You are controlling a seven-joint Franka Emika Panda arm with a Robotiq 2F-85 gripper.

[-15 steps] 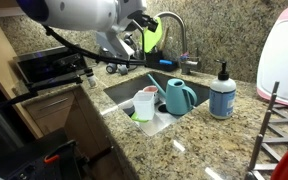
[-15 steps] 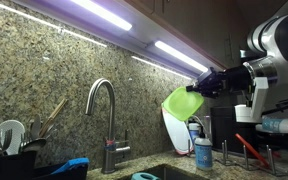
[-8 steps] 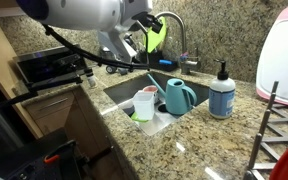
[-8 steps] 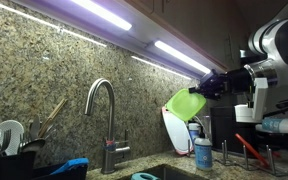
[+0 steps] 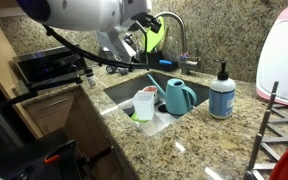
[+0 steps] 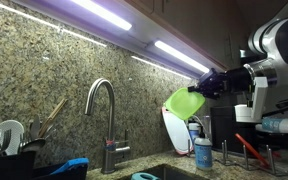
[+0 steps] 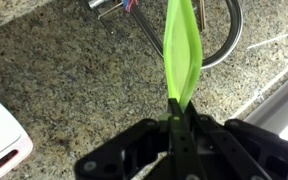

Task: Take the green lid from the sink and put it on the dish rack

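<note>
The green lid [image 5: 154, 35] hangs in the air above the counter beside the faucet, pinched by its edge in my gripper [image 5: 137, 42], which is shut on it. In an exterior view the green lid [image 6: 182, 101] shows tilted, well above the sink, with my gripper [image 6: 206, 86] at its right edge. The wrist view shows the green lid [image 7: 181, 50] edge-on, rising from between my fingertips [image 7: 175, 108]. The sink [image 5: 160, 118] lies below and holds other items. A corner of the dish rack [image 5: 280, 125] with upright prongs shows at the right.
In the sink stand a teal jug [image 5: 179, 97] and a white cup [image 5: 145, 103]. A soap bottle [image 5: 222, 92] sits on the granite counter [image 5: 184, 145]. The chrome faucet [image 6: 106, 125] curves up behind the basin. A black utensil caddy [image 6: 9, 150] stands at the far left.
The lid sank slightly and shifted a little over the first half second; since then nothing has visibly moved.
</note>
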